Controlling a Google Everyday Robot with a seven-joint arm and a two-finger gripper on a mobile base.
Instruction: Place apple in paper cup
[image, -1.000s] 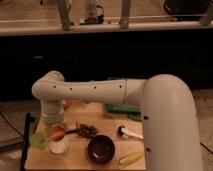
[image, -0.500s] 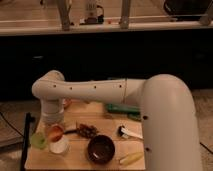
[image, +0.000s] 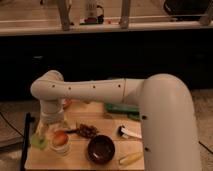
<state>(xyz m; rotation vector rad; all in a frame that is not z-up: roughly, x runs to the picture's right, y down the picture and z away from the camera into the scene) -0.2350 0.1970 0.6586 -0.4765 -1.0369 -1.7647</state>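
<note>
On the wooden board (image: 75, 161), a dark brown bowl (image: 101, 149) stands near the front edge, a yellow fruit (image: 130, 158) at the front right corner, a green cup (image: 38, 141) at the left edge.

White arm (image: 170, 125) bent over, gripper (image: 52, 129) hanging just up and left of the paper cup (image: 61, 147).

Enters as a broad, rounded shell well to the right of the paper cup, filling the lower right corner; narrows into a long link (image: 95, 90) dotted with small dark holes, running leftward high above the cup; turns at a rounded elbow (image: 46, 89) above and slightly left of the cup; drops from there into a short vertical wrist (image: 50, 112) pointing straight down. Ends in the gripper, aimed downward, close over the cup's left rim; touching the cup or just clear of it, cannot be told.
</note>
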